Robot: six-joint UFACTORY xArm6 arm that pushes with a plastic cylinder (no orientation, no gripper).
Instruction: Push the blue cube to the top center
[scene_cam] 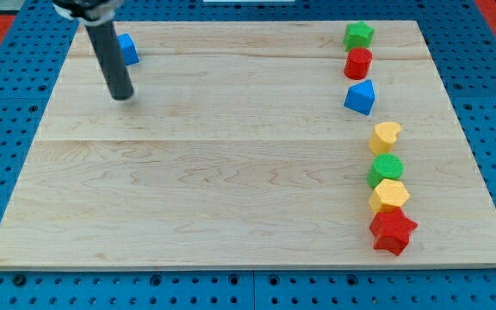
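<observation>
The blue cube (127,49) sits near the top left corner of the wooden board (231,172), partly hidden behind my dark rod. My tip (123,96) is moving fast, low over the board, just below the cube, slightly to its left, a short gap away. The rod leans up to the view's top left.
A column of blocks runs down the view's right: a green star (359,34), a red cylinder (358,63), a blue triangular block (361,96), a yellow block (386,137), a green round block (386,170), a yellow hexagon (389,195), a red star (393,231).
</observation>
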